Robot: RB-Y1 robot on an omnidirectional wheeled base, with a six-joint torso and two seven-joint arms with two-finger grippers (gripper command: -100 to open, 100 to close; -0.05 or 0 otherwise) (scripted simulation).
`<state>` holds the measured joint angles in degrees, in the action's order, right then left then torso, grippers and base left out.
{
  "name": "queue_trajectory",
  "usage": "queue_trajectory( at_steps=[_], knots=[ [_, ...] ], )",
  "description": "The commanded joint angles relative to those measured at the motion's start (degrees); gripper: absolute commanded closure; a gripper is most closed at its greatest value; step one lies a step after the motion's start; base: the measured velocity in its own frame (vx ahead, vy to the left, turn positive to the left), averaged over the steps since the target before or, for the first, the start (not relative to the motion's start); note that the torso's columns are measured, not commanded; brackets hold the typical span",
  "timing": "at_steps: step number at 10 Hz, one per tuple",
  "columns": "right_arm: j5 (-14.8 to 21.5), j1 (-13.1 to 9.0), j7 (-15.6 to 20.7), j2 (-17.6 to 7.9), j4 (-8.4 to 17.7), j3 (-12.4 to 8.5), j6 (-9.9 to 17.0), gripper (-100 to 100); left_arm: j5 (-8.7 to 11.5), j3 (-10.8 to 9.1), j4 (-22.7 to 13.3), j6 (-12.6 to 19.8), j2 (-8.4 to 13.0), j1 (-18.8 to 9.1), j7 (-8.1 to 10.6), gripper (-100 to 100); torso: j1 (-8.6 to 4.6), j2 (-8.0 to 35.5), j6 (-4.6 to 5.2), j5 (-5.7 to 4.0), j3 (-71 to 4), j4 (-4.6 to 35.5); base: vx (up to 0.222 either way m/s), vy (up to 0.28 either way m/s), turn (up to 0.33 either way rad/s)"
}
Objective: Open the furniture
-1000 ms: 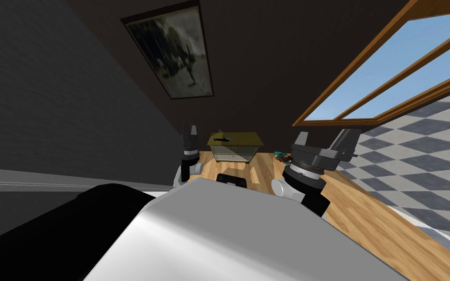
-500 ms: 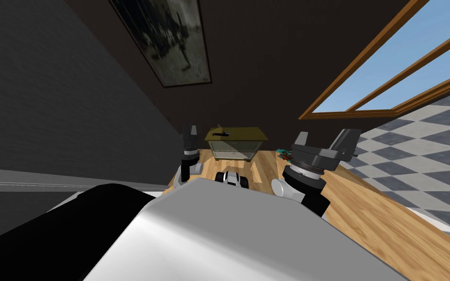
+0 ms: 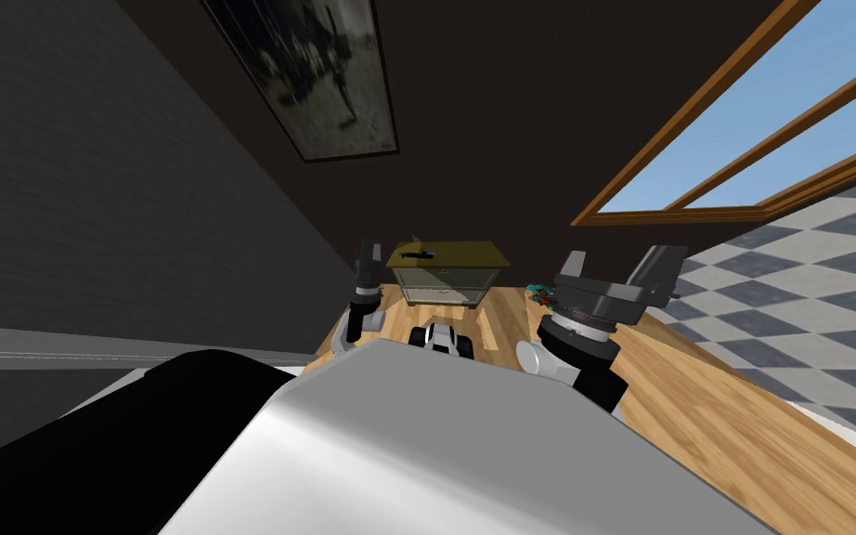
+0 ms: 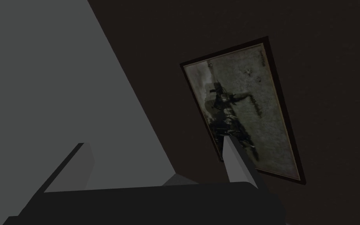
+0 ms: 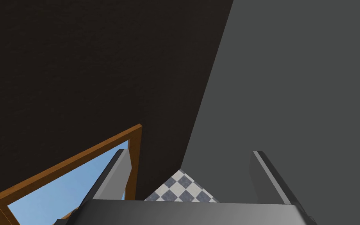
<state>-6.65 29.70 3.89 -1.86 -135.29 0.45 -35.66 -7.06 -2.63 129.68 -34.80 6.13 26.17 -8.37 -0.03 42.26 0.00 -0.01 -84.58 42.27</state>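
Cabinet (image 3: 445, 275) ahead of both grippers, well apart from each.
Left gripper (image 3: 368, 257) raised, fingers spread, holding nothing; right gripper (image 3: 616, 267) likewise wide and empty. Cabinet sits beyond and between them, on wood floor (image 3: 695, 418) against dark wall (image 3: 491, 139).

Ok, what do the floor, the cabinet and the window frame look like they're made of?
Floor: wood planks, warm tan with visible grain and board seams, and a slight sheen. Cabinet: unclear. It has a flat olive-yellow top and a paler grey-green front with no grain, so it is perhaps painted. Window frame: looks like brown wood, smooth and matt, though the grain barely shows.
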Motion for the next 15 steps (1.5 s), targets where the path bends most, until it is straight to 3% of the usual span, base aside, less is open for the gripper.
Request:
queue_trajectory(
  at_steps=[1,6,9,15],
  knots=[
    [0.0,0.0,0.0,0.0,0.0,0.0,0.0,0,0.0,-0.12,-4.5,-2.3,1.8,-0.6,-0.31,-100,-0.02,0.0,0.0,0.0,0.0,0.0,0.072,-0.068,0.008],
    [0.0,0.0,0.0,0.0,0.0,0.0,0.0,0,0.0,-0.46,-11.1,-5.2,3.1,-1.6,-0.67,-100,0.03,0.0,-0.01,0.01,0.0,0.0,0.054,-0.044,0.008],
    [0.0,0.0,0.0,0.0,0.0,0.0,0.0,0,0.0,-0.86,-17.5,-8.5,3.8,-2.8,-1.08,-100,-0.07,-0.1,0.0,-0.02,0.0,0.0,0.069,-0.065,0.01],
    [0.0,0.0,0.0,0.0,0.0,0.0,0.0,0,0.0,-1.29,-26.8,-12.2,4.2,-4.2,-1.53,-100,0.04,0.0,0.0,0.01,0.0,0.0,0.051,-0.05,0.007]
  ],
)
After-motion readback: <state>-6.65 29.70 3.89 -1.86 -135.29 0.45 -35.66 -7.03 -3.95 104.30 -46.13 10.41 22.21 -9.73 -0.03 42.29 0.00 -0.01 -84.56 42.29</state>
